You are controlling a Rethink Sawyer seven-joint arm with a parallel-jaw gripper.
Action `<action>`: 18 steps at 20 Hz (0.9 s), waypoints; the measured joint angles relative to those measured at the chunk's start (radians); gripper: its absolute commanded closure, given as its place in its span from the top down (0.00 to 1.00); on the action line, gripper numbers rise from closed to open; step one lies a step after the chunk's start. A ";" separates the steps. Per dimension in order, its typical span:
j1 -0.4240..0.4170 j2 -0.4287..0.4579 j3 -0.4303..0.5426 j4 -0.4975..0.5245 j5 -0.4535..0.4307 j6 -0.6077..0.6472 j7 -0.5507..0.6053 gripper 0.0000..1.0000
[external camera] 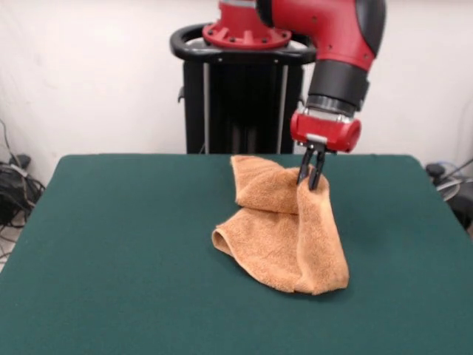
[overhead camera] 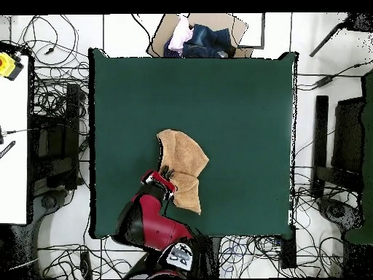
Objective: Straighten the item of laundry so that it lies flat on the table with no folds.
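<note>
The orange-tan towel (external camera: 284, 233) is bunched and folded on the dark green table (external camera: 118, 251), a little right of centre. My gripper (external camera: 312, 180) is shut on the towel's upper edge and holds that part lifted, so the cloth hangs down in folds to the table. In the overhead view the towel (overhead camera: 184, 162) lies near the table's (overhead camera: 240, 102) lower middle, with my gripper (overhead camera: 166, 175) at its lower left edge. The woven band and white tag do not show.
The robot's black pedestal (external camera: 240, 103) stands behind the table's far edge. A cardboard box with clothes (overhead camera: 204, 36) sits beyond the table's top edge in the overhead view. Cables (overhead camera: 51, 95) and equipment lie on the floor around the table.
</note>
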State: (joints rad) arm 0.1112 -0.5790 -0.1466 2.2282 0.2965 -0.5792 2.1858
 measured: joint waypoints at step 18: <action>0.129 0.020 0.034 -0.034 0.264 0.000 0.000 0.00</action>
State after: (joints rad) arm 0.2402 -0.5590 -0.1121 2.1940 0.5603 -0.5790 2.1858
